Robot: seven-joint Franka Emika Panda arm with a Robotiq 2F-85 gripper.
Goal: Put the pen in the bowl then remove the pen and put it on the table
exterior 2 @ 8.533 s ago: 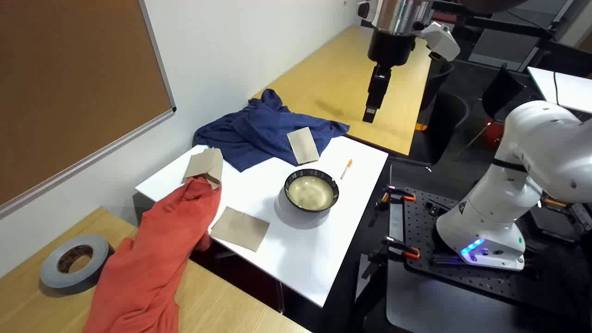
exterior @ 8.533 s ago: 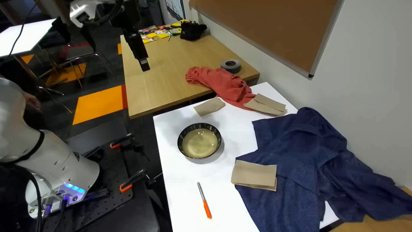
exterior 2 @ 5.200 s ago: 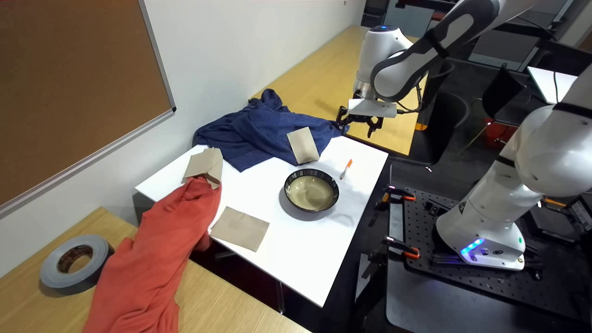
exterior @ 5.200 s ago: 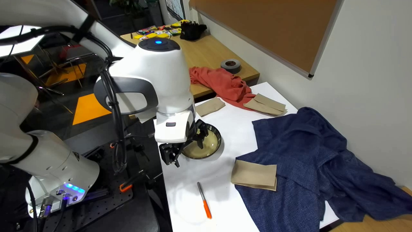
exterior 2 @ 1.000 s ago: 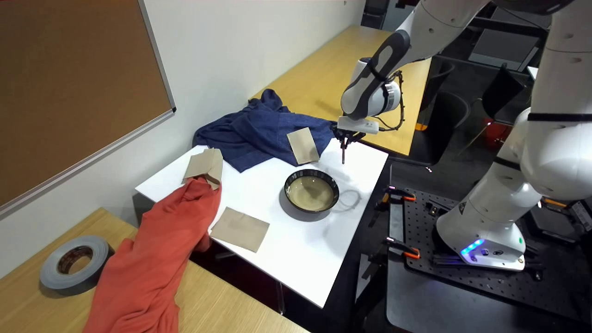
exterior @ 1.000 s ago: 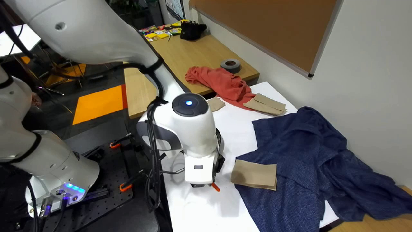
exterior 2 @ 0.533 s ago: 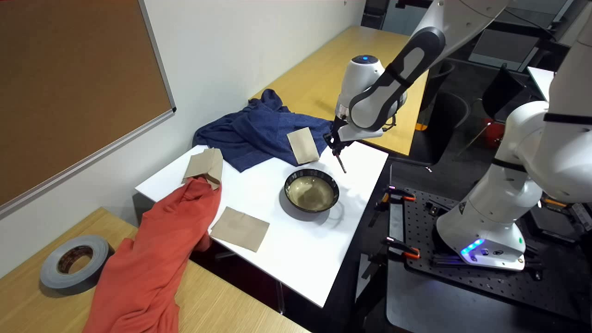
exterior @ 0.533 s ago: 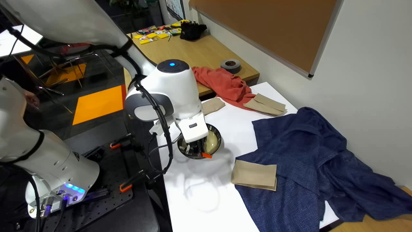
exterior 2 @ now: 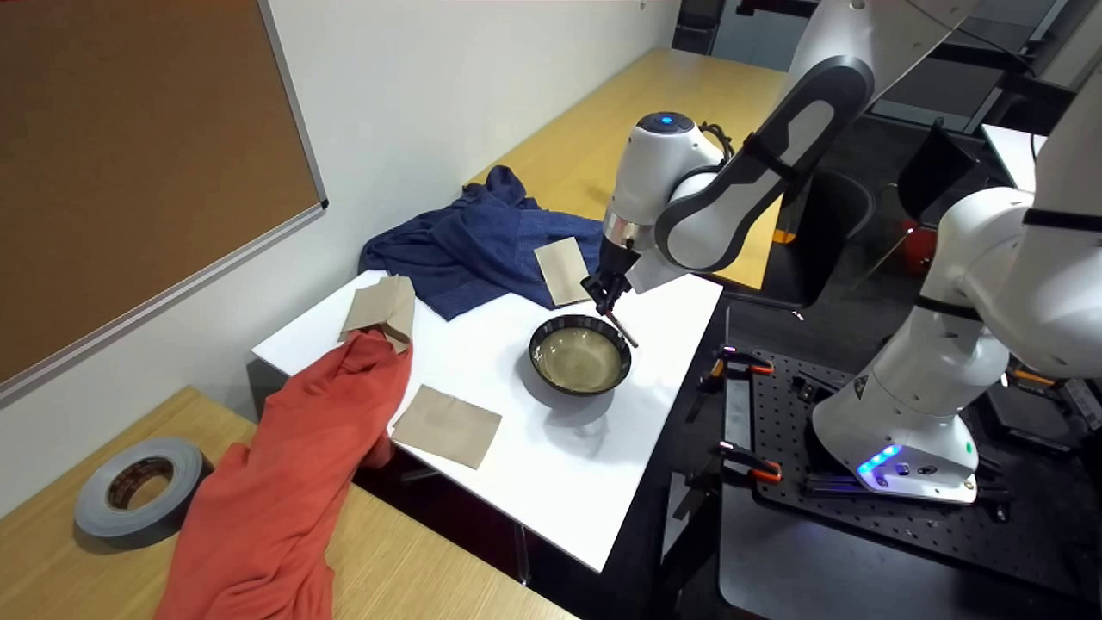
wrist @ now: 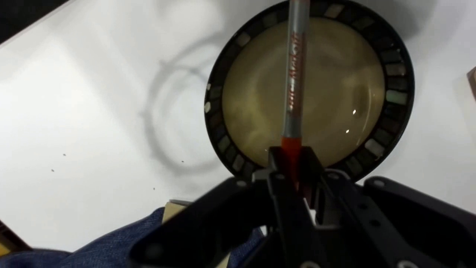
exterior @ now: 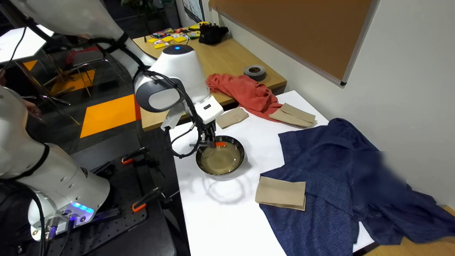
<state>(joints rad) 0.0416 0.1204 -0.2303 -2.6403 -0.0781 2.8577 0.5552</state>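
My gripper [wrist: 292,158] is shut on the pen [wrist: 295,74], with the orange end between its finger pads and the silver barrel pointing away. In an exterior view the gripper [exterior: 212,142] is above the far part of the bowl [exterior: 220,161], the pen's orange end [exterior: 220,144] showing beside the fingers. Another angle has the pen [exterior 2: 622,330] slanting downward by the rim of the bowl [exterior 2: 581,357]. The pen is clear of the white table [exterior: 220,224]; its exact height over the bowl is hard to judge. Nothing lies inside the bowl, dark-rimmed and cream within.
A dark blue cloth [exterior: 320,170] covers part of the table, with folded brown paper [exterior: 280,193] on it. More brown paper [exterior 2: 448,424] lies near a red cloth [exterior 2: 293,465]. A grey tape roll [exterior 2: 142,491] sits on the wooden table. A cable [exterior: 181,154] loops beside the wrist.
Earlier the pen lay on the table in front of the bowl. It has since been gripped and lifted, and over the last second carried across the table to the bowl.
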